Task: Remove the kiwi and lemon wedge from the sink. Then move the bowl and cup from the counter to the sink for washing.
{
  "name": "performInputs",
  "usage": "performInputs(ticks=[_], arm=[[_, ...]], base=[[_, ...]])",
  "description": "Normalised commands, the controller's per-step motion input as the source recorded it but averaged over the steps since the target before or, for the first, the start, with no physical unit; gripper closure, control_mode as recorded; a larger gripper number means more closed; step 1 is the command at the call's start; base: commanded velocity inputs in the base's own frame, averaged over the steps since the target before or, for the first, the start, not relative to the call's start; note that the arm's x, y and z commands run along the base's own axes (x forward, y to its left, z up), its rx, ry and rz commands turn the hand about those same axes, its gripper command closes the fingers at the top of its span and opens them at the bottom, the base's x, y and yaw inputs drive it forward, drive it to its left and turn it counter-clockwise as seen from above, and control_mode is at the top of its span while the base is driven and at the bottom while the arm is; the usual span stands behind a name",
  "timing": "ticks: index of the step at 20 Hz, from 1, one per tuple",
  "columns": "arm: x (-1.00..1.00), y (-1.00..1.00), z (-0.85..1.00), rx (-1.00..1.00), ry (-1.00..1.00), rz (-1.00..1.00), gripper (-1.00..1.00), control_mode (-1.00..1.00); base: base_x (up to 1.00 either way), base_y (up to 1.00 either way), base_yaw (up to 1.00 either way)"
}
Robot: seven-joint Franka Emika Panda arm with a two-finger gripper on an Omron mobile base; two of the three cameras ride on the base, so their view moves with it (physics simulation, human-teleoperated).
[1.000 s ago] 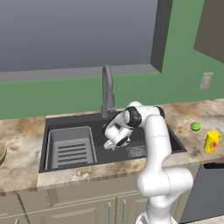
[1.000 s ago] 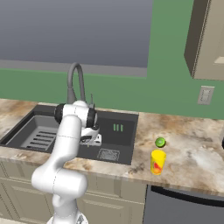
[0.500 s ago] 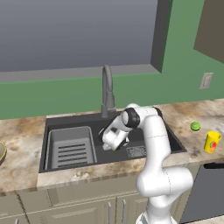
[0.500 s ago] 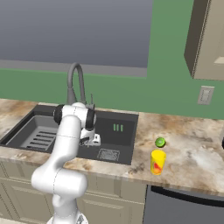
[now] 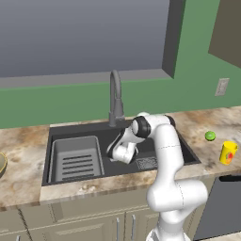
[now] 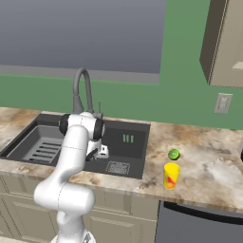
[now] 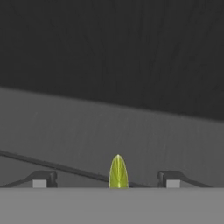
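The lemon wedge, a pale yellow-green sliver, stands on the sink floor between my two fingertips in the hand view. My gripper is open around it, its jaws set wide on either side and not touching it. In the left base view the hand hangs low inside the dark sink, right of the rack. The kiwi lies on the counter to the right of the sink, with the yellow cup just in front of it. A sliver of the bowl shows at the far left edge.
The grey ribbed rack insert fills the sink's left half. The gooseneck faucet rises behind the basin, close to my arm. A square drain sits right of the hand. A dark appliance front is under the counter at the right.
The hand has sunk a little lower and leftward into the sink. The jaws have stayed wide. Kiwi, cup and bowl have not moved.
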Motion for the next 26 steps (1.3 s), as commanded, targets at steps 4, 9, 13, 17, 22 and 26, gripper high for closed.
performInputs(ticks=[4, 9, 13, 17, 22, 26], arm=[[0.06, 0.0, -0.08, 0.0, 0.09, -0.06, -1.0, -1.0], [0.06, -0.01, -0.1, -0.01, 0.07, -0.03, -1.0, -1.0], [0.03, 0.0, -0.15, -0.03, 0.05, -0.03, -1.0, -1.0], [0.0, -0.01, -0.17, -0.04, 0.03, -0.01, -1.0, -1.0], [0.0, -0.06, -0.16, -0.05, 0.02, 0.0, -1.0, -1.0], [0.0, -0.09, -0.16, -0.08, 0.01, 0.0, -1.0, -1.0]], base=[[0.0, 0.0, 0.0], [0.0, 0.0, 0.0], [0.0, 0.0, 0.0], [0.0, 0.0, 0.0], [0.0, 0.0, 0.0], [0.0, 0.0, 0.0]])
